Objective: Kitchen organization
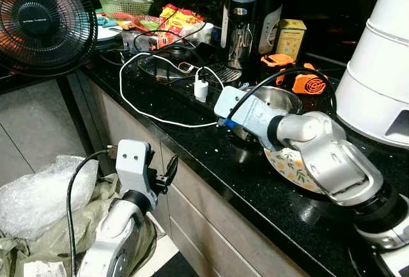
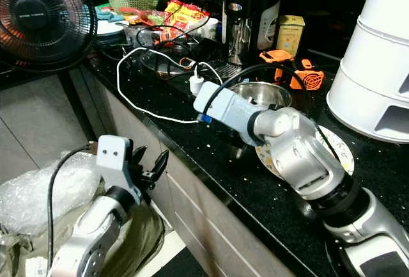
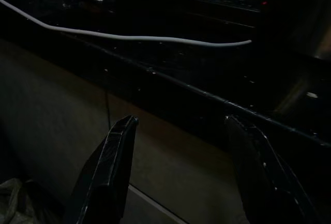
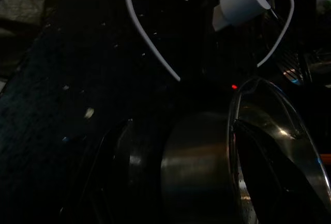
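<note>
Nearest, left end effector hangs wide open before the bench. Right end effector grips the steel bowl's rim.

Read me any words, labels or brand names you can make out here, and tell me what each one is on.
None can be read.
Fan hub: a line of white print, too small.
Yellow box: label blurred.
Red and yellow snack packets: print blurred.
Coffee maker: small front badge, unreadable.

Head eyes look down over the black counter; wrist cameras sit close, both catching its white cable.
</note>
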`<state>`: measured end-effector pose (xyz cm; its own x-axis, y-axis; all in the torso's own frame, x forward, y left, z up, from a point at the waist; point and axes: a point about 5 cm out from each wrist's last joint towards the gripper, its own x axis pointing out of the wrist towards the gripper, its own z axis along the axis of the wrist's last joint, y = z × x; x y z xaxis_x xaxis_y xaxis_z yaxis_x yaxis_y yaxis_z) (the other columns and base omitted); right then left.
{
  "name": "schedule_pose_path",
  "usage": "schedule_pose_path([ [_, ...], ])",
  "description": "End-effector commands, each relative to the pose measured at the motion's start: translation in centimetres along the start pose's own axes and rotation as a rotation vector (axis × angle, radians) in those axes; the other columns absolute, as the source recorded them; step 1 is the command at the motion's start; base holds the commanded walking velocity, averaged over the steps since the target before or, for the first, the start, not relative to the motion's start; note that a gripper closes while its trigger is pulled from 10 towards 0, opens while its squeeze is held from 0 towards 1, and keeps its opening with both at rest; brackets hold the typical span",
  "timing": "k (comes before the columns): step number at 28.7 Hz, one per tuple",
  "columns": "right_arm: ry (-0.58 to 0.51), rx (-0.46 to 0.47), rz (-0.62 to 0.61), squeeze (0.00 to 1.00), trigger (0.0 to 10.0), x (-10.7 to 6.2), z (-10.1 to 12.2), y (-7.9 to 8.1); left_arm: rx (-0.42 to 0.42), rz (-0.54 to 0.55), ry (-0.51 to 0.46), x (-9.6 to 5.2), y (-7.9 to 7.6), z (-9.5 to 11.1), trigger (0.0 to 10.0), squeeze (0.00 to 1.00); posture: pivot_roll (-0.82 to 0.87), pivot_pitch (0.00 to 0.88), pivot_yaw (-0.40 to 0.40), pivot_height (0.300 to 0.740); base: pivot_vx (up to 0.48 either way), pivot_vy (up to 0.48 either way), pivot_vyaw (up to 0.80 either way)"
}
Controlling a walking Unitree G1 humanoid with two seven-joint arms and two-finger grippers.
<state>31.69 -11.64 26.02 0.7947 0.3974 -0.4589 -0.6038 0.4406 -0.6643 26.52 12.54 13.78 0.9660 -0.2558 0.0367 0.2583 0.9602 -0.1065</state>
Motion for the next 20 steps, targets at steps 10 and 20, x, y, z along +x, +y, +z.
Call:
schedule_pose_path([
  [10,0.074,0.040,-0.022,0.00,10.0,0.2,-0.4,-0.6,0.014,-0.004,0.032,-0.2,0.1,-0.6,10.0,0.00,0.03,0.000,-0.018,0.740,0.000,0.000,0.00],
  [20,0.192,0.065,-0.029,0.00,10.0,-0.1,-2.5,-1.3,0.018,-0.017,0.031,0.0,-0.3,-0.7,10.0,0.00,0.02,0.000,-0.017,0.740,0.000,0.000,0.00],
])
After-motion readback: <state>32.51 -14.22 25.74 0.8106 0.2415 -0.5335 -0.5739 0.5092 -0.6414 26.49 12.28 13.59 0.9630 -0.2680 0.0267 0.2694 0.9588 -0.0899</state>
